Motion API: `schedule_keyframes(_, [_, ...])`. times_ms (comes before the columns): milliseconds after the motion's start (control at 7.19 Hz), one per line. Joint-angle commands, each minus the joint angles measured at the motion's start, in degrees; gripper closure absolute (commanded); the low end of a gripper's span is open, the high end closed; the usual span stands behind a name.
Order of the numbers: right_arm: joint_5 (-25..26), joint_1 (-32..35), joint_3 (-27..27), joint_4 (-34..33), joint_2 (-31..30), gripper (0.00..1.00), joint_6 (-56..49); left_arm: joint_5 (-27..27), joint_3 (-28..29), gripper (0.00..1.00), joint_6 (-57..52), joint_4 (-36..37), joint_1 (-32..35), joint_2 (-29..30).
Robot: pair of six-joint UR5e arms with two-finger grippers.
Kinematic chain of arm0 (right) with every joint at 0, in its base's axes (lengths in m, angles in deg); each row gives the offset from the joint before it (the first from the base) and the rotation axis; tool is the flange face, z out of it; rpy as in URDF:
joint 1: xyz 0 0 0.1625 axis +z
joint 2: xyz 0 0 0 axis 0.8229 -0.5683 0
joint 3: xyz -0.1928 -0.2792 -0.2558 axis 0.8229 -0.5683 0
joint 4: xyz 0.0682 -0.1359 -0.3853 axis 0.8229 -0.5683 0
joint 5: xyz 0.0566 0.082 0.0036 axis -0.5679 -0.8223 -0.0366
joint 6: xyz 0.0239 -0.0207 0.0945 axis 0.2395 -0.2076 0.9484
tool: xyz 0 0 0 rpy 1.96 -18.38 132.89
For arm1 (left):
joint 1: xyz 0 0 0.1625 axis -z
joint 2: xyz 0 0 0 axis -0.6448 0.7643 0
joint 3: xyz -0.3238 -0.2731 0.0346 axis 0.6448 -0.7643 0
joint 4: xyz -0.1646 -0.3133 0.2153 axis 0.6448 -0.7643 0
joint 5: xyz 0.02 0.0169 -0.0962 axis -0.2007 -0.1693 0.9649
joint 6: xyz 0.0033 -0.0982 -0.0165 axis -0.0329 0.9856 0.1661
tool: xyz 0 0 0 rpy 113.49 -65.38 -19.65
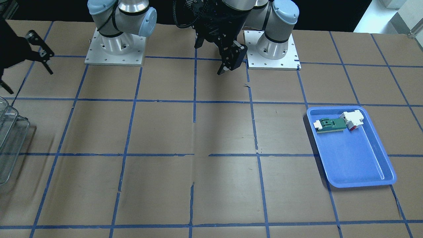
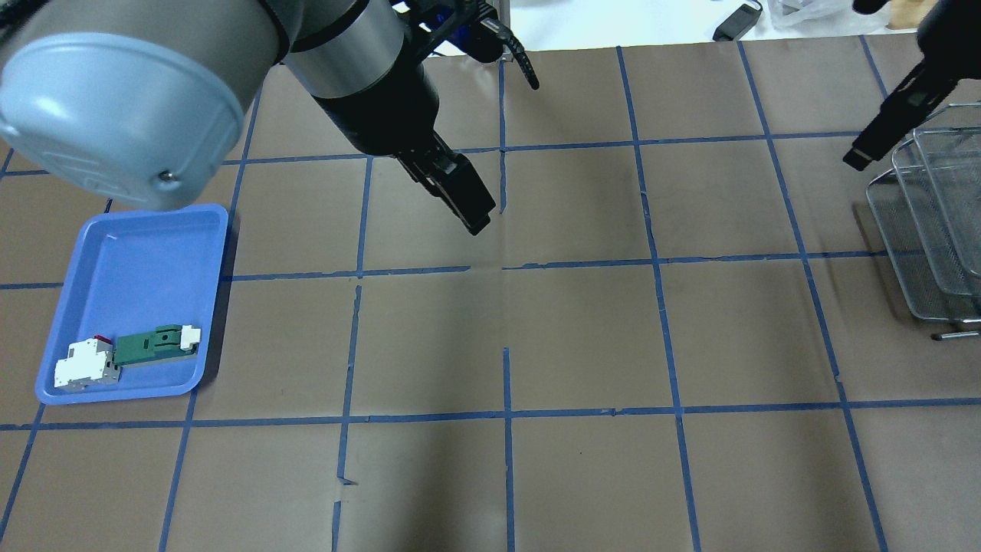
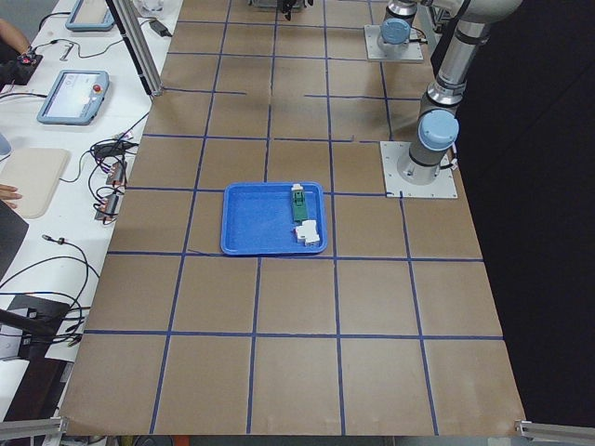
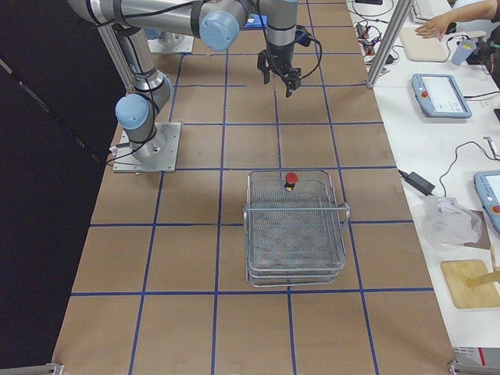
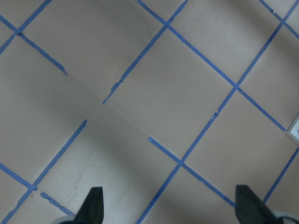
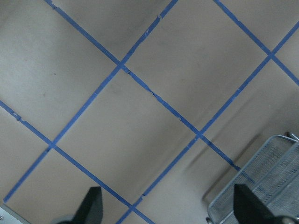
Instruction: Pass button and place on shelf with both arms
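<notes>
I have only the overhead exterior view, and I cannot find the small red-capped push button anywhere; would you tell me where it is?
Observer: The exterior right view shows the small red-capped push button sitting on the top tier of the silvery wire mesh shelf, at the end nearest the table's middle.
Operator: Thank you. Is the right claw open? I see it only edge-on.
Observer: Yes. Its wrist view shows the right claw open with nothing between its fingers, above the brown paper-covered table beside the shelf's corner.
Operator: And the left claw?
Observer: Its wrist view shows the left claw open and empty too, above bare table.
</notes>
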Motion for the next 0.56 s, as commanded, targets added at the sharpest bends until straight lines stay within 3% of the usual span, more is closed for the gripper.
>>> schedule_keyframes(0, [-0.27, 8.27, 0.10, 0.48, -0.49, 0.00, 17.38, 0.02, 0.08, 0.00, -0.01, 0.00, -0.02, -0.03])
schedule_keyframes(417, [-3.00, 13.49, 0.27, 0.30, -0.41, 0.00, 32.73, 0.02, 0.08, 0.00, -0.10, 0.00, -0.10, -0.03])
